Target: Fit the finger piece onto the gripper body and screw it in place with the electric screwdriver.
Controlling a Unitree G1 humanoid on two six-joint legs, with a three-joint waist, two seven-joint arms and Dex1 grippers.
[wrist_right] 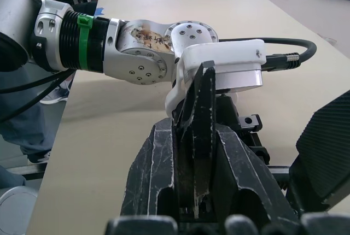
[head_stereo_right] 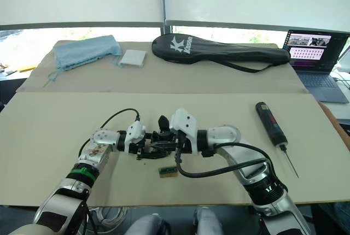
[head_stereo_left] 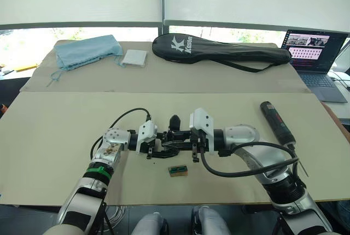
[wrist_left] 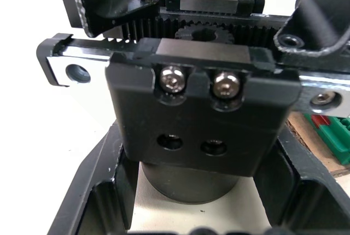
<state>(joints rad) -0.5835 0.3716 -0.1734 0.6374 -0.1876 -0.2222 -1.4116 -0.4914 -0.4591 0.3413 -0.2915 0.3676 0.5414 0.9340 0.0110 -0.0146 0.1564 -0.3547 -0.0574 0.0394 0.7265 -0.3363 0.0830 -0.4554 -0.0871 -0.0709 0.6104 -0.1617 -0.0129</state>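
Both hands are meeting at mid-table, bringing the finger piece to the gripper body

The left hand (head_stereo_left: 156, 143) is clamping the gripper body (wrist_left: 202, 120), a small, rigid, dense-looking block with rack teeth and two screw heads on its face; it is probably best gripped by its flat sides, as here, leaving the two empty holes clear. The right hand (head_stereo_left: 183, 141) is pinching the finger piece (wrist_right: 199, 136) upright between its narrowed fingers; this light, stiff, smooth plastic wedge is likely slipping easily, so holding its broad flanks is looking safest. The electric screwdriver (head_stereo_left: 277, 123) is lying on the table (head_stereo_left: 54, 136) well apart to the right, heavier and round, liable to roll, best taken around its thick barrel
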